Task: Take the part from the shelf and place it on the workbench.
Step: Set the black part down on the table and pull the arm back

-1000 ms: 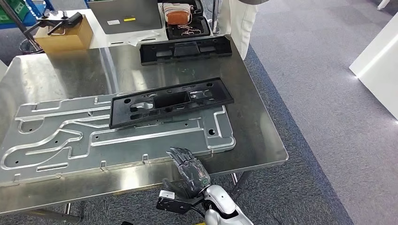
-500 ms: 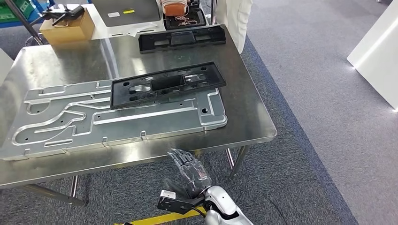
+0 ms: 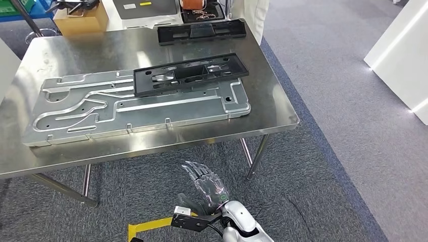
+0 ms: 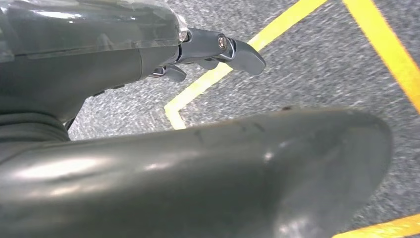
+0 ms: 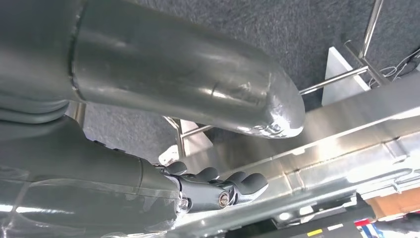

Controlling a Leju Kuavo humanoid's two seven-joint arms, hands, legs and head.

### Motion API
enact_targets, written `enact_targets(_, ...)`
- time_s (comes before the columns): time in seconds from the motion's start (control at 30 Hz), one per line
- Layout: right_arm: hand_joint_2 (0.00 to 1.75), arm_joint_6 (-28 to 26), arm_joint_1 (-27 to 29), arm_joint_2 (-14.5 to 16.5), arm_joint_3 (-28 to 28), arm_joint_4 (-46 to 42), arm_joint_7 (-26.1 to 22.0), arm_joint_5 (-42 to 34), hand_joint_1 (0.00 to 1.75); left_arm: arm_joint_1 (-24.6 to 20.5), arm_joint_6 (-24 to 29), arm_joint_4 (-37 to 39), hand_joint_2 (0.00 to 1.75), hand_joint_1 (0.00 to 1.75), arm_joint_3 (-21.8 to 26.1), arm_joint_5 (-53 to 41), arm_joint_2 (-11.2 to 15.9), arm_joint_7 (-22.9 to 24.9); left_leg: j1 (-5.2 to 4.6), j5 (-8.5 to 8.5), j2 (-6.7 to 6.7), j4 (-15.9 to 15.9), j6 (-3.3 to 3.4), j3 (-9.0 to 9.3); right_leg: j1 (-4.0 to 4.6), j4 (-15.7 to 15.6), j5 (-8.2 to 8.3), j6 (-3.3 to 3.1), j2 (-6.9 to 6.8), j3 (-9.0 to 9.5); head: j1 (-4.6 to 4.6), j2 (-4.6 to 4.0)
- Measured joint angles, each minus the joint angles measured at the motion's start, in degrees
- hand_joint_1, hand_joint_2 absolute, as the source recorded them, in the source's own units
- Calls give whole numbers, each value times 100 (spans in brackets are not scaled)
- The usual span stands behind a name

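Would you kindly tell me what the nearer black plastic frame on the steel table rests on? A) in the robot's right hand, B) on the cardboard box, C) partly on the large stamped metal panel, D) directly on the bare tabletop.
C: the nearer black plastic frame lies across the far edge of the large stamped metal panel, while the right hand hangs empty below the table.

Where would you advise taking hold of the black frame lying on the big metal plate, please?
Probably by the long near edge of the black frame, coming from the table's front. It lies flat, long and thin on the metal plate, so fingers could hook through its open cut-outs. The right hand holds nothing.
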Motion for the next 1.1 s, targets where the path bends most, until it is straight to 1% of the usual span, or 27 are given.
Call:
enact_targets(0.07, 0, 3, -16, 2, 0, -25, -20, -27, 0, 5, 3, -1, 0, 0, 0, 2, -14, -7, -33, 94, -4, 26, -25, -86, 64, -870, -78, -106, -17, 631, 0, 0)
enact_targets(0.1, 0, 2, -26, 2, 1, -39, -30, -42, 0, 8, 5, -2, 0, 0, 0, 2, -22, -11, -33, 144, -3, 28, -49, -107, 90, -1150, -146, -130, -21, 811, 0, 0)
enact_targets(0.13, 0, 2, -32, 2, 1, -48, -36, -54, 0, 11, 9, -2, 0, 0, -1, 0, -24, -15, -32, 198, -1, 20, -77, -122, 101, -1302, -166, -137, -26, 880, 1, 0)
enact_targets(0.2, 0, 1, -35, 1, 1, -53, -39, -70, 0, 25, 13, -2, 0, 0, -1, -4, -19, -17, -21, 214, -7, 28, -137, -178, 74, -1371, -50, -161, -33, 816, 1, 0)
enact_targets(0.23, 0, 1, -33, 3, 2, -54, -39, -74, 0, 37, 14, -2, 0, 0, -2, -8, -15, -17, -15, 70, -17, 125, -170, -234, 49, -1395, 30, -184, -42, 754, 1, 0)
enact_targets(0.27, 0, 1, -32, 5, 4, -55, -40, -75, 0, 48, 15, -2, 0, 0, -2, -10, -12, -17, -2, -181, -28, 333, -209, -312, 26, -1413, 112, -201, -49, 674, 0, 0)
enact_targets(0.33, 0, 1, -25, 7, 7, -57, -39, -76, 0, 60, 16, -2, 0, 0, -3, -18, -11, -17, 57, -778, -37, 1036, -293, -477, 13, -1402, 261, -211, -54, 486, -1, 0)
enact_targets(0.37, 0, 1, -18, 5, 7, -57, -38, -77, 0, 61, 16, -2, 0, 0, -3, -24, -11, -17, 89, -923, -36, 1399, -332, -527, 7, -1389, 330, -198, -58, 385, -1, 0)
enact_targets(0.4, 0, 1, -10, 3, 7, -57, -38, -78, 0, 62, 17, -2, 0, 0, -4, -33, -10, -17, 120, -912, -36, 1650, -368, -525, -2, -1368, 396, -180, -63, 282, -1, 0)
enact_targets(0.43, 0, 1, -4, 1, 7, -57, -38, -80, 0, 63, 18, -2, 0, 0, -4, -42, -10, -17, 150, -769, -35, 1727, -401, -444, -16, -1336, 457, -156, -67, 173, -1, 0)
enact_targets(0.47, 0, 1, 2, -1, 7, -57, -39, -84, 0, 62, 19, -2, 0, 0, -5, -50, -10, -17, 180, -574, -35, 1602, -434, -266, -35, -1294, 512, -126, -68, 62, -1, 0)
enact_targets(0.5, 0, 1, 4, -2, 7, -57, -38, -89, 0, 59, 21, -2, 0, 0, -6, -58, -10, -17, 210, -450, -37, 1285, -465, 9, -52, -1241, 560, -90, -65, -42, -1, 0)
enact_targets(0.53, 0, 0, 6, -3, 7, -64, -38, -96, 0, 52, 22, -2, 0, 0, -8, -63, -14, -17, 218, -458, -45, 834, -486, 342, -62, -1180, 601, -49, -58, -136, -1, 0)
enact_targets(0.57, 0, 1, 9, -4, 7, -73, -36, -105, 0, 44, 23, -2, 0, 0, -11, -68, -18, -17, 216, -550, -55, 433, -465, 614, -65, -1130, 642, -8, -53, -202, -1, 0)
enact_targets(0.6, 0, 2, 15, -5, 7, -85, -33, -117, 0, 37, 23, -2, 0, 0, -15, -74, -22, -17, 204, -669, -64, 144, -430, 789, -61, -1098, 686, 31, -49, -240, 0, 0)
enact_targets(0.63, 0, 5, 26, -8, 7, -99, -27, -130, 0, 35, 22, -2, 0, 0, -19, -80, -25, -18, 177, -743, -72, 5, -375, 852, -57, -1090, 736, 70, -50, -259, 0, 0)
enact_targets(0.7, 0, 14, 68, -23, 7, -118, -2, -146, 0, 39, 19, -2, 0, 0, -30, -95, -25, -18, 169, -670, -61, 10, -235, 751, -69, -1089, 779, 147, -49, -301, 1, 0)
enact_targets(0.73, 0, 19, 99, -35, 7, -132, 12, -148, 0, 39, 18, -2, 0, 0, -38, -101, -26, -18, 167, -603, -51, 16, -166, 686, -80, -1016, 659, 178, -45, -351, 1, 0)
enact_targets(0.77, 0, 24, 131, -49, 7, -148, 22, -148, 0, 37, 17, -2, 0, 0, -48, -104, -27, -17, 168, -526, -39, 11, -105, 607, -90, -839, 433, 200, -38, -428, 2, 0)
enact_targets(0.83, 0, 38, 183, -70, 7, -191, 30, -148, 0, 36, 17, -2, 0, 0, -62, -107, -27, -19, 142, -375, -23, 18, -37, 427, -91, -159, -180, 220, -28, -618, 2, 0)
enact_targets(0.87, 0, 46, 207, -78, 7, -209, 31, -148, 0, 39, 16, -2, 0, 0, -69, -107, -27, -22, 121, -301, -17, 25, -22, 328, -87, 221, -367, 224, -25, -688, 2, 0)
enact_targets(0.9, 0, 55, 234, -85, 7, -225, 33, -148, 0, 41, 16, -2, 0, 0, -77, -108, -27, -27, 97, -230, -11, 34, -13, 227, -80, 501, -412, 217, -23, -697, 2, 0)
enact_targets(0.93, 0, 63, 263, -92, 7, -244, 34, -146, 0, 43, 16, -2, 0, 0, -86, -108, -27, -32, 73, -162, -7, 45, -6, 126, -67, 608, -326, 194, -22, -624, 2, 0)
enact_targets(0.97, 0, 72, 289, -98, 7, -268, 35, -141, 0, 44, 16, -2, 0, 0, -95, -108, -27, -39, 47, -97, -7, 56, -3, 31, -50, 515, -170, 153, -21, -454, 2, 0)
enact_targets(1.0, 0, 79, 307, -102, 7, -297, 37, -134, 0, 43, 17, -2, 0, 0, -101, -108, -27, -45, 25, -34, -9, 66, -3, -53, -21, 225, -37, 90, -20, -180, 1, 0)
enact_targets(1.03, 0, 86, 315, -104, 7, -336, 37, -125, 0, 45, 19, -2, 0, 0, -105, -108, -32, -50, 2, 23, -13, 76, -11, -121, 20, -210, -16, 13, -20, 177, 1, 0)
enact_targets(1.1, 0, 96, 311, -105, 7, -411, 33, -105, 0, 46, 21, -3, 0, 0, -113, -108, -40, -60, -14, 138, -10, 75, -48, -191, 80, -1034, -149, -82, -32, 758, 0, 0)
